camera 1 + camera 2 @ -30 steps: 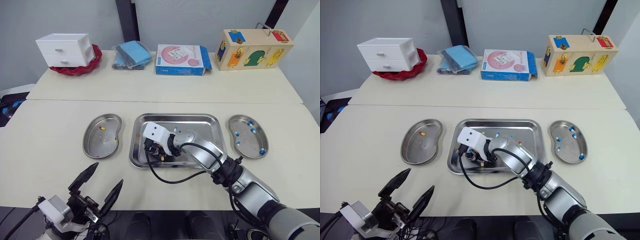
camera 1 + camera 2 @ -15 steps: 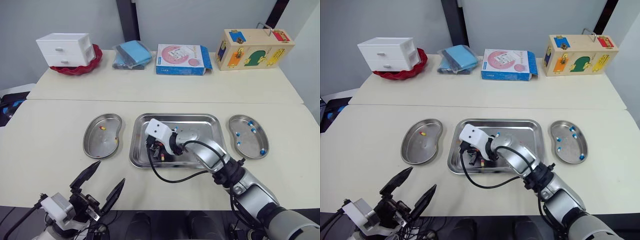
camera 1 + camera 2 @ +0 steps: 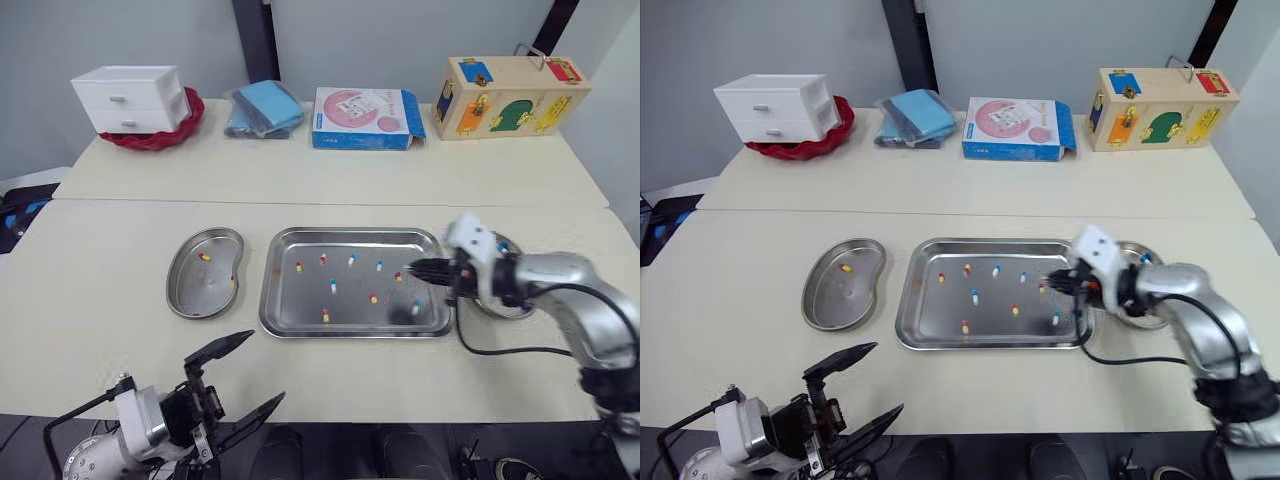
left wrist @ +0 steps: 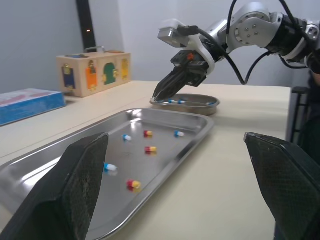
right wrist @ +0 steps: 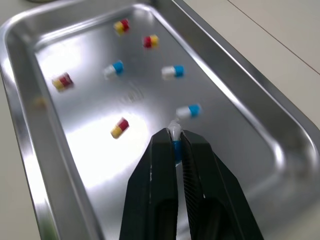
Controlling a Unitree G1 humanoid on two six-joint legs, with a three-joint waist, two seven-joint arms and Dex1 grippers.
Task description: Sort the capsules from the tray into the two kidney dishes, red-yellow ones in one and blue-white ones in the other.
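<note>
The steel tray (image 3: 350,333) lies mid-table with several red-yellow and blue-white capsules scattered in it, such as a blue-white one (image 3: 333,286) and a red-yellow one (image 3: 325,316). Over the tray's right end hovers my right gripper (image 3: 420,268), shut on a blue-white capsule (image 5: 174,130) that is pinched at its fingertips. The right kidney dish (image 3: 503,304) is partly hidden behind that wrist. The left kidney dish (image 3: 205,290) holds a red-yellow capsule (image 3: 204,257). My left gripper (image 3: 245,385) is open with nothing in it, low at the table's near edge.
On the far table stand a white drawer unit (image 3: 130,98) in a red bowl, a blue packet (image 3: 264,108), a pink-and-blue box (image 3: 362,118) and a wooden latch box (image 3: 505,95). Bare tabletop lies in front of the tray.
My right gripper has lifted from the tray's left part and swung to its right end, carrying a blue-white capsule. The left gripper has turned and shifted slightly right.
</note>
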